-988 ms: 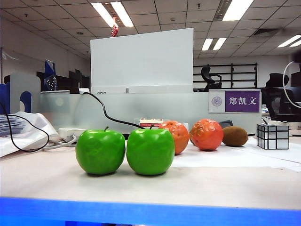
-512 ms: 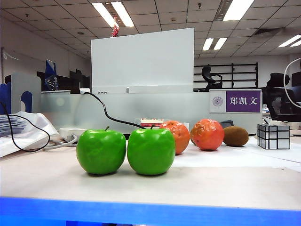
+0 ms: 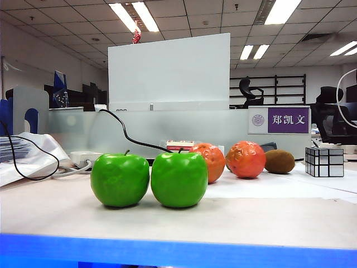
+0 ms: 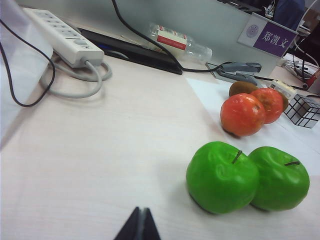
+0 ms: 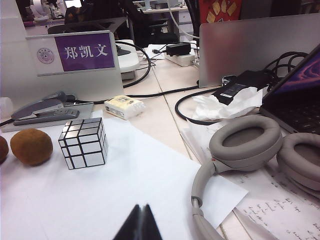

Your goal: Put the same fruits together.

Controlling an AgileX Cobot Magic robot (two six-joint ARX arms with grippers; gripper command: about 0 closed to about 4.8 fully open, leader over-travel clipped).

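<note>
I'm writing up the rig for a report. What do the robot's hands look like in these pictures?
Little shows. Each wrist view catches only the fingertips: the left hand and the right hand both end in two dark, black, pointed fingers forming a narrow wedge. No cables or markings on them are visible; the arms are out of view.

Glossy faceted plastic green apples (image 3: pixel 149 178), dimpled orange fruits (image 3: pixel 228 160), on a matt woodgrain table (image 4: pixel 100 150).

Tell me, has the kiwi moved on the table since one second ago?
No. The kiwi stays beside the right orange fruit, left of the mirror cube.
</note>
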